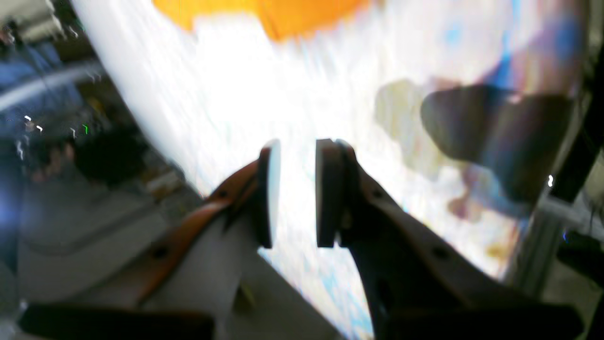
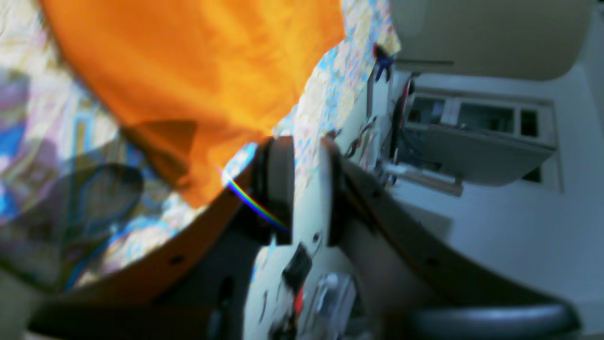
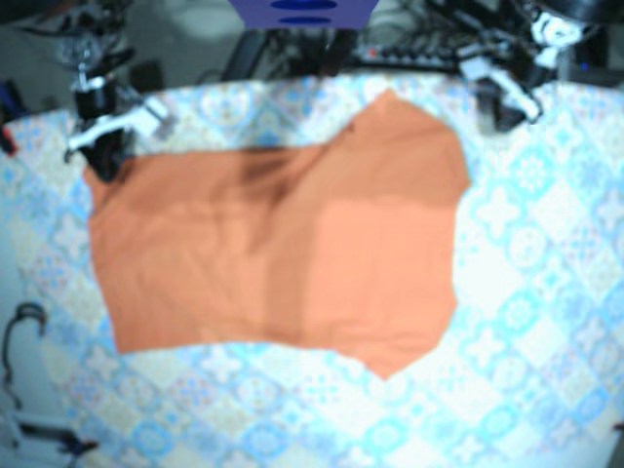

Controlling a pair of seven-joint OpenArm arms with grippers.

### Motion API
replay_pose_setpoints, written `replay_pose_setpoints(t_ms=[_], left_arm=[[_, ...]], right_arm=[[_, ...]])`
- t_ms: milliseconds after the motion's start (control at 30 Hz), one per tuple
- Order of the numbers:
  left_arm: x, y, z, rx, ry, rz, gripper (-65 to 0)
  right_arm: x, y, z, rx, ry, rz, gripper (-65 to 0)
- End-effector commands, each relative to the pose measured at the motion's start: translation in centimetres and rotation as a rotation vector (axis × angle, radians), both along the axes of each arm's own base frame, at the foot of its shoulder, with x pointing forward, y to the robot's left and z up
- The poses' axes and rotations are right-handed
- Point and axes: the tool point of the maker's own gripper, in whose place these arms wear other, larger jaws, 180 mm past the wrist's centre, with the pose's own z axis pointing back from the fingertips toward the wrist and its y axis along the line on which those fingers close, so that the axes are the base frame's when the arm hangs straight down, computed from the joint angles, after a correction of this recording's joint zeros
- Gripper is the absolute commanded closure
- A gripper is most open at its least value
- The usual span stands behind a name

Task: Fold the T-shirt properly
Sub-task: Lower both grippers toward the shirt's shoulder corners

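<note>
Left gripper [image 1: 297, 193] and right gripper [image 2: 306, 189] both stand with jaws apart and nothing between them. The right is close beside a corner of the orange T-shirt [image 3: 283, 253], the left farther from its edge. The T-shirt lies spread mid-table on the patterned tablecloth [image 3: 526, 292], possibly with one layer already turned over, though blur leaves that uncertain. Risk: a low pinch could catch the tablecloth with the shirt, or unevenly placed grips could skew the fold line.

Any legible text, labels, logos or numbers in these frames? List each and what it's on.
None readable.
T-shirt: plain orange, no print or tag showing.
Tablecloth: tile pattern only, no lettering.
Blue panel at the far edge: dark oval marks, too blurred to read.
</note>
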Motion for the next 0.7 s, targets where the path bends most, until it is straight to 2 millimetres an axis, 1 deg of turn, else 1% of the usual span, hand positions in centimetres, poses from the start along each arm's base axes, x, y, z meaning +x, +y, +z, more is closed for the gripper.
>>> replay_pose_setpoints(t_ms=[0, 67, 200, 233, 267, 400, 567, 667], left_arm=[[0.2, -0.7, 0.3, 0.003, -0.014, -0.040, -15.8], [0.3, -2.4, 0.0, -0.018, -0.011, -0.081, -21.3], [0.4, -4.8, -0.8, -0.035, 0.000, -0.145, -32.6], [0.3, -5.2, -1.1, -0.041, 0.020, -0.149, -34.7], [0.2, -5.2, -1.5, -0.032, 0.034, -0.144, -36.2], [0.1, -5.3, -2.8, -0.011, 0.059, -0.140, -37.5], [-1.1, -4.2, -4.7, 0.019, 0.115, -0.129, -37.5], [-1.4, -3.7, -5.1, 0.028, 0.127, -0.121, -37.5]], right_arm=[[0.0, -0.5, 0.3, -0.012, -0.012, -0.005, -12.8], [-0.2, -0.8, -0.1, -0.015, 0.001, -0.008, -13.3], [-0.8, -1.5, -1.2, -0.023, 0.034, -0.022, -13.5], [-1.0, -1.7, -1.6, -0.025, 0.045, -0.027, -13.5], [-1.2, -1.9, -2.0, -0.028, 0.054, -0.032, -13.5], [-1.9, -2.5, -3.1, -0.033, 0.087, -0.044, -13.5], [-0.5, -2.6, -3.1, -0.031, 0.065, -0.047, -13.6], [-0.8, -3.0, -3.6, -0.036, 0.079, -0.055, -13.7]])
